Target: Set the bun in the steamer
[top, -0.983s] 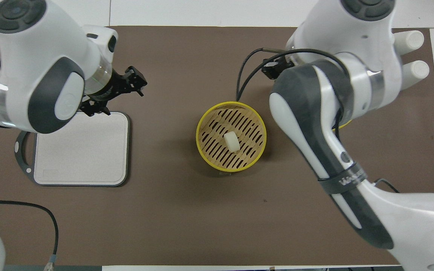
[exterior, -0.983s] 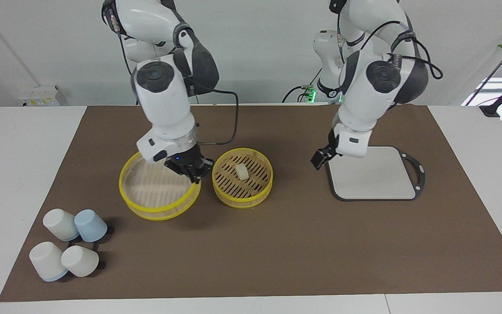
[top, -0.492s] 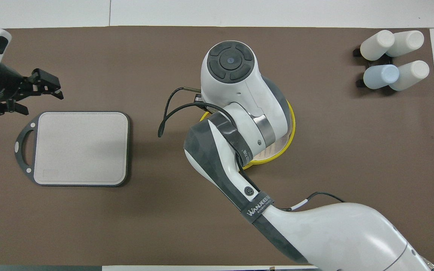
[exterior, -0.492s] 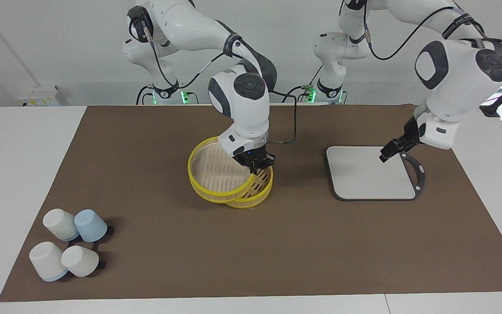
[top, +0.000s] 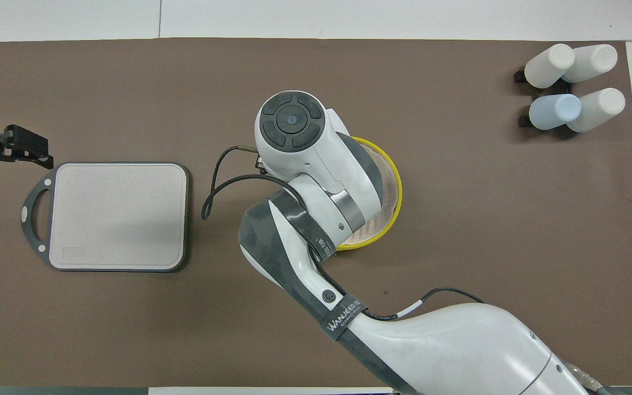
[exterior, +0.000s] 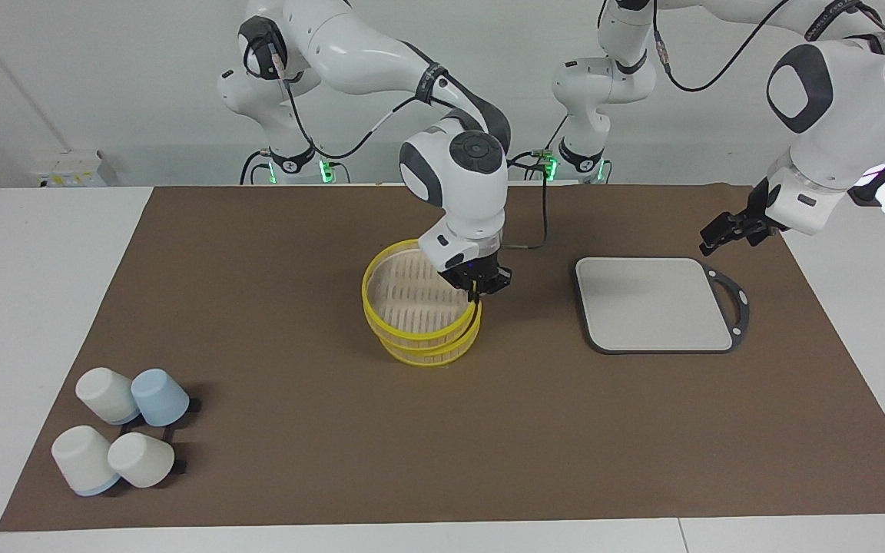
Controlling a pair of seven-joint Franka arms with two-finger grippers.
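The steamer stands mid-mat as two yellow-rimmed tiers. Its upper tier lies slightly tilted over the lower tier, almost lined up with it. My right gripper is shut on the upper tier's rim, at the side toward the left arm's end. The bun is hidden under that upper tier. In the overhead view my right arm covers most of the steamer. My left gripper hangs open and empty over the mat by the handle end of the board; in the overhead view the left gripper shows at the frame's edge.
A grey square board with a black rim lies toward the left arm's end, and the board also shows from overhead. Several white and blue cups lie clustered at the right arm's end, and the cups also show from overhead.
My right gripper carried the upper tier from beside the lower tier to over it, covering the bun. My left arm drew back toward its own end of the table.
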